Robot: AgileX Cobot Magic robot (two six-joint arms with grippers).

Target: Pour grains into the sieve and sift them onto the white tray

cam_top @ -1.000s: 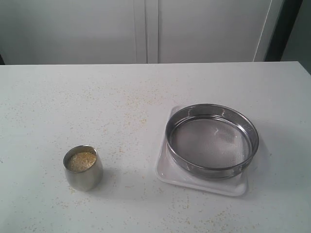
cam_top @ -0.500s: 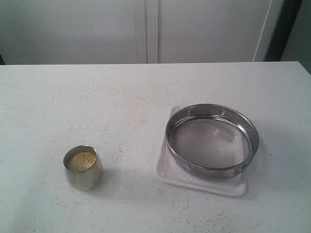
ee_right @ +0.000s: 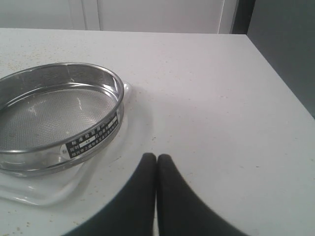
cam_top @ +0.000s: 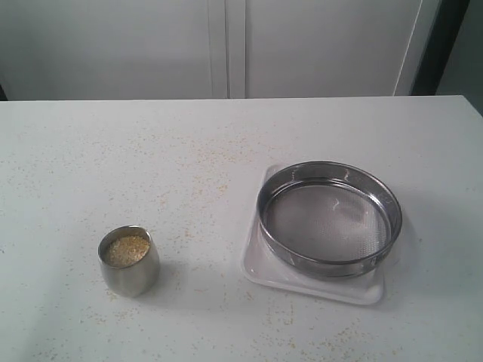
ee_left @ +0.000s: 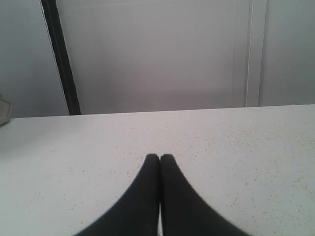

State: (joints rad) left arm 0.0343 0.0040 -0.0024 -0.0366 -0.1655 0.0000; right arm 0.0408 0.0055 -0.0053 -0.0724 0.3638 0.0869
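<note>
While idle and empty, jaws together: left gripper [ee_left: 160, 157], right gripper [ee_right: 156, 156]; grains [cam_top: 126, 250] in cup [cam_top: 130, 277], well apart from sieve [cam_top: 329, 219] seated on tray [cam_top: 302, 285]; pouring not begun; next, likely, opening left gripper to grasp cup.

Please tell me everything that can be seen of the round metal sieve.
The sieve is a wide, round, shallow ring of shiny, steel-looking metal with a fine mesh bottom. A small dark label sits on its outer wall; its print is too small to read. The sieve stands flat, open side up, on the white tray and covers most of it, on the right in the exterior view. The mesh looks empty. Nothing else touches it.
</note>
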